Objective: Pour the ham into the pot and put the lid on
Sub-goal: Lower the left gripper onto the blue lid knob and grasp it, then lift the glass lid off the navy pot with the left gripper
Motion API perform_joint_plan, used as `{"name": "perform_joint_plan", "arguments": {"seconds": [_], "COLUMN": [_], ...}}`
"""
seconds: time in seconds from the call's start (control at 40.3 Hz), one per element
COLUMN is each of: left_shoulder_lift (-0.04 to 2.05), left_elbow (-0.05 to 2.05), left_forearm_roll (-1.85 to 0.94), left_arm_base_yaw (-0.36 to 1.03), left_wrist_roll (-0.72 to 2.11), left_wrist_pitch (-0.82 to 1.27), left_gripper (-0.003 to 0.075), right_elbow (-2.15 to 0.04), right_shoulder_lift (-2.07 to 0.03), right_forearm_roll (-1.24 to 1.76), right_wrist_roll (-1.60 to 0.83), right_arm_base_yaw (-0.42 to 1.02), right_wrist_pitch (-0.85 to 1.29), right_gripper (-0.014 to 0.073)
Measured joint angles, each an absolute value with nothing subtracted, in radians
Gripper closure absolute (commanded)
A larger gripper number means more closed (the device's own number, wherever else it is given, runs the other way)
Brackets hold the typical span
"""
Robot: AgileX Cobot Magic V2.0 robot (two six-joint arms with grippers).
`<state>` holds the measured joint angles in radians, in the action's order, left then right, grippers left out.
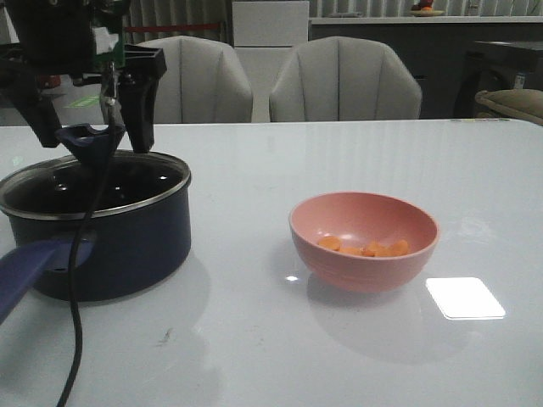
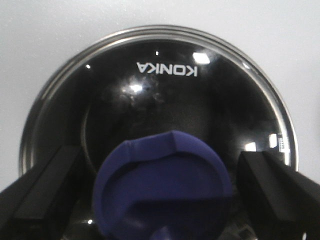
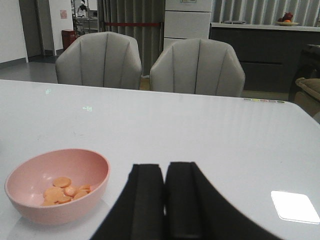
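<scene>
Your left pincer (image 1: pixel 92 140) hangs directly over the dark navy, round, straight-sided pot (image 1: pixel 102 225), its 2 black, blocky fingers (image 2: pixel 47 185) spread wide to either side of the knob and not touching it. Between them sits the round glass lid (image 2: pixel 160 95) with its bright metal rim; it lies on the pot's mouth, and the glossy glass carries white lettering and small glints of light. The lid's dark blue, cup-shaped knob (image 2: pixel 165 190) is matte and smooth, right under the pincer. From the pot a long purple-blue handle (image 1: pixel 30 271) sticks out toward the near edge of the counter (image 1: pixel 254 339), a smooth, pale, reflective slab. A black cable (image 1: pixel 76 297) drops from the left arm across the pot's wall.

Your right pincer (image 3: pixel 164 200) has its 2 flat black fingers pressed together with nothing between them, high over the counter. Ahead of it and off to its left stands a smooth, round, matte pink bowl (image 3: pixel 60 200). The ham (image 3: pixel 62 190), a handful of small, flat, orange-pink round slices, lies in a loose pile at the bottom of that bowl. In the front view the bowl stands well apart from the pot. Beyond the counter you have 2 pale, ribbed, padded chairs (image 1: pixel 344 80).
</scene>
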<state>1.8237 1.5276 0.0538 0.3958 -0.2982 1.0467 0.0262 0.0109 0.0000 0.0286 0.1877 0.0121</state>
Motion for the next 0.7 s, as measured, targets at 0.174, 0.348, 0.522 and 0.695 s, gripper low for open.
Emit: {"name": "perform_joint_plan", "arguments": {"seconds": [0.174,0.348,0.522,0.695], "left_shoulder_lift": [1.834,1.838,1.840,1.792], "left_elbow": [1.531,1.553,1.620,1.644], "left_forearm_roll": [0.047,0.043,0.039,0.066], "left_arm_base_yaw": [0.396,0.396,0.396,0.396], "left_wrist_roll": [-0.298,-0.298,-0.298,-0.276], "left_wrist_pitch": [1.050,1.068,1.104,1.123], "left_gripper": [0.0460,0.0515,0.0515,0.0515], "right_elbow": [0.026,0.026,0.026,0.026], "right_shoulder_lift": [0.011,0.011,0.011,0.011], "right_forearm_roll": [0.000,0.000,0.000,0.000], "right_wrist_roll": [0.029,0.029,0.029,0.029], "right_arm_base_yaw": [0.188,0.188,0.188,0.188], "right_wrist_pitch": [0.012,0.012,0.012,0.012], "right_gripper": [0.0445,0.0445,0.0445,0.0445]}}
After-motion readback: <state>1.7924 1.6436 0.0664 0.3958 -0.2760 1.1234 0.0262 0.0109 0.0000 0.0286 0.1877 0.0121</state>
